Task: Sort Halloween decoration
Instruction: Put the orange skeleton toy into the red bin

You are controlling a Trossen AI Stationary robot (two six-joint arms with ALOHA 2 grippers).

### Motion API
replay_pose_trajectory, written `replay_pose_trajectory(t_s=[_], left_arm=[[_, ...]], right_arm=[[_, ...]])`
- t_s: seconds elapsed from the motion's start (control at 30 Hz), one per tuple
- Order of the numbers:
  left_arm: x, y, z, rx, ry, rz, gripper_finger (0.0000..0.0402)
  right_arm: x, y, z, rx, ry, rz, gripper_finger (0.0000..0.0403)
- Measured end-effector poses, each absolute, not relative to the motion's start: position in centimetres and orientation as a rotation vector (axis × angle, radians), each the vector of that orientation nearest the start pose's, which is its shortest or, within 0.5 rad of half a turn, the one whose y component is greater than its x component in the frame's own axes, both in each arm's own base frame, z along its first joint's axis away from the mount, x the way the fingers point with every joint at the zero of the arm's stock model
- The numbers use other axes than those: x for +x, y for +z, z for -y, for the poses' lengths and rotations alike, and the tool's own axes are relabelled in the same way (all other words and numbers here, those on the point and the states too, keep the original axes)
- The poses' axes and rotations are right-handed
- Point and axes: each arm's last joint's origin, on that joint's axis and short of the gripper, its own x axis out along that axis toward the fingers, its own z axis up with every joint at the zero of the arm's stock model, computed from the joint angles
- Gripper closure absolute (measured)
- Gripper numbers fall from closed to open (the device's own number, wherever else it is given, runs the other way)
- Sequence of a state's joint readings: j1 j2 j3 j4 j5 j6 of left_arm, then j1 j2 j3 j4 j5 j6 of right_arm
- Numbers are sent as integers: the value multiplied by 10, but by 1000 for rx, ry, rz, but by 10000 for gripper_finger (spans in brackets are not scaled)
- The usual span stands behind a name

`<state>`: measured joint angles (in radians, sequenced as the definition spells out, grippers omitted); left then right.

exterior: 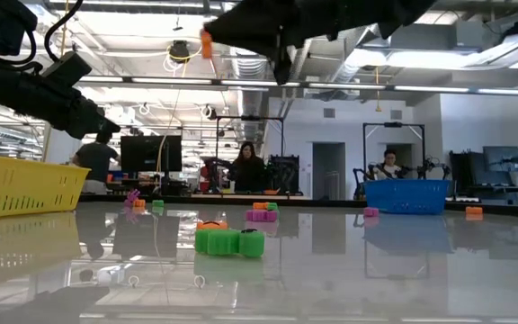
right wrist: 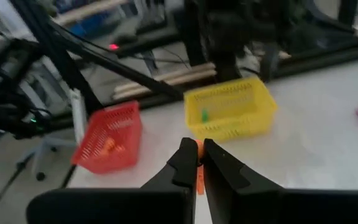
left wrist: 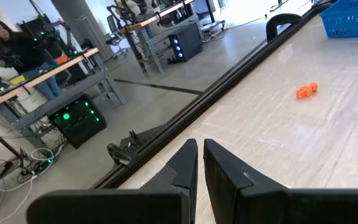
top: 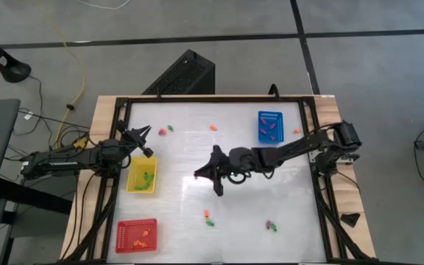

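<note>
The right pincer [right wrist: 197, 163], closed on an orange piece [right wrist: 199, 177] above the counter [top: 285, 191], could drop it short of the red tray [right wrist: 109, 137].

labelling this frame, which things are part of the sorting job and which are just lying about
Part of the job:
right gripper, shut on an orange piece
loose pieces on the table
red tray, yellow tray, blue tray
left gripper, shut, near the yellow tray

Lying about:
black box
yellow cable

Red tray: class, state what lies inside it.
The red tray holds a few orange pieces. Their exact number cannot be told, and the mesh wall hides any others in the right wrist view.
</note>
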<state>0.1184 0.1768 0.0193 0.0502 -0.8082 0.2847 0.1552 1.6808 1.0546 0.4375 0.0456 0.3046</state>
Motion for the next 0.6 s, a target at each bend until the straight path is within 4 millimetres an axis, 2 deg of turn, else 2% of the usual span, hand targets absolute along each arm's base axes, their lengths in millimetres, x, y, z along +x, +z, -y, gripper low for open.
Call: replay_pose_trajectory(t_s=[0.1,0.2,0.37,0.6], left_arm=[[96,161,-32,301,906,-236,384],[96,161,-32,301,905,-236,384],[96,161,-32,301,905,-236,384],[96,161,-32,301,905,-236,384]], right_arm=[[380,239,-69,277,134,-210,357],[396,225,-87,285,218,-198,357],[438,200,-126,266,336,-198,357],[499,190,-185,252,528,-88,363]])
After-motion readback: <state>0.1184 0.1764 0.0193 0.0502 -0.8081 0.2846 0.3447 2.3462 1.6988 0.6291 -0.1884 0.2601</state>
